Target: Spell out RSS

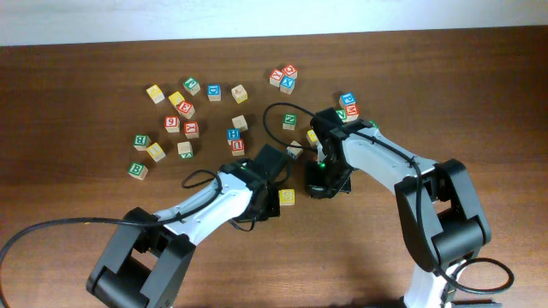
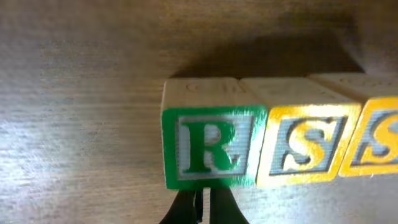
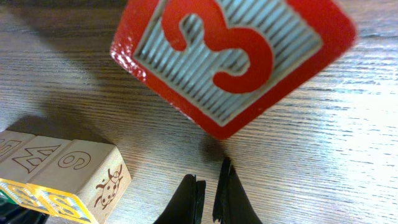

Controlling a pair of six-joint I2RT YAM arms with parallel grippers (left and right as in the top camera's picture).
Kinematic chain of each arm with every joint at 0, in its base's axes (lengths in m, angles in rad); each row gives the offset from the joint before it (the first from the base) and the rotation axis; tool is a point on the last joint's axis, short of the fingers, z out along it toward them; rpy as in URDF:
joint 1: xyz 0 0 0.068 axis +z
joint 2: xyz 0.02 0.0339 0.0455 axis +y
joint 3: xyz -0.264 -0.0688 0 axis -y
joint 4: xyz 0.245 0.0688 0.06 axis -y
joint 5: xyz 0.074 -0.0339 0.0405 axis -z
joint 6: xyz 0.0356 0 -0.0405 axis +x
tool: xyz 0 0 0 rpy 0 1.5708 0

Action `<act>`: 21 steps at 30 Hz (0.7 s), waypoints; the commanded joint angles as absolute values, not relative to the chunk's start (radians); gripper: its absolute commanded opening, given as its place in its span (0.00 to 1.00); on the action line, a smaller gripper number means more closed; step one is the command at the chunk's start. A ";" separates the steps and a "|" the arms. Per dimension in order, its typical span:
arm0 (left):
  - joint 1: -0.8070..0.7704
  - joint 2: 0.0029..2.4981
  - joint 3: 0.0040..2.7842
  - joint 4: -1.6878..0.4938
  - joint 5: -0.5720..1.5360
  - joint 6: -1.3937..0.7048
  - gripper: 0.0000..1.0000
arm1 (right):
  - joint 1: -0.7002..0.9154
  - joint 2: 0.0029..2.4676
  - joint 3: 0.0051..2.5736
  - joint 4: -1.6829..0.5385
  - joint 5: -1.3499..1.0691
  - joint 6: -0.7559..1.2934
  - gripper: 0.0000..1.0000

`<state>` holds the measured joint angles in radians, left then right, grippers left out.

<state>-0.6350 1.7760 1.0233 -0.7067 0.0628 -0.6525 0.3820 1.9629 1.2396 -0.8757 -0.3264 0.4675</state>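
In the left wrist view three cubes stand side by side in a touching row: the green R cube (image 2: 208, 146), a yellow S cube (image 2: 305, 146) and a second yellow S cube (image 2: 376, 142) cut by the right edge. My left gripper (image 2: 202, 208) is shut and empty, its tips right at the R cube's lower edge. Seen from the right wrist, the same row (image 3: 59, 171) lies at lower left, ladybug side facing. My right gripper (image 3: 210, 186) is shut on nothing, over bare wood. Overhead, both grippers (image 1: 270, 192) (image 1: 324, 184) flank a yellow cube (image 1: 287, 197).
A red 3 cube (image 3: 230, 56) sits close ahead of the right gripper. Loose letter cubes lie scattered at the back left (image 1: 181, 107), back middle (image 1: 283, 79) and near the right arm (image 1: 348, 104). A green B cube (image 1: 137, 169) sits at far left.
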 commanded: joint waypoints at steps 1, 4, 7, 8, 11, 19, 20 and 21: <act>-0.641 1.784 1.016 -0.727 0.116 -0.658 0.00 | 0.387 1.985 1.248 -0.875 -0.299 0.461 0.04; -0.640 1.757 1.016 -0.755 0.116 -0.654 0.00 | 0.387 1.985 1.247 -0.876 -0.299 0.461 0.05; -0.639 1.686 1.020 -0.780 0.110 -0.630 0.00 | 0.387 1.985 1.247 -0.880 -0.299 0.460 0.05; -0.636 1.660 1.022 -0.785 0.101 -0.627 0.00 | 0.387 1.985 1.247 -0.883 -0.299 0.461 0.05; -0.586 1.569 1.026 -0.799 0.023 -0.621 0.00 | 0.388 1.985 1.246 -0.883 -0.303 0.461 0.05; -0.423 1.571 1.026 -0.702 0.003 -0.570 0.00 | 0.429 1.985 1.246 -0.852 -0.302 0.477 0.05; -0.424 1.579 1.026 -0.685 0.003 -0.570 0.00 | 0.432 1.985 1.246 -0.848 -0.302 0.480 0.05; -0.423 1.591 1.026 -0.667 0.004 -0.570 0.00 | 0.433 1.985 1.246 -0.846 -0.302 0.481 0.05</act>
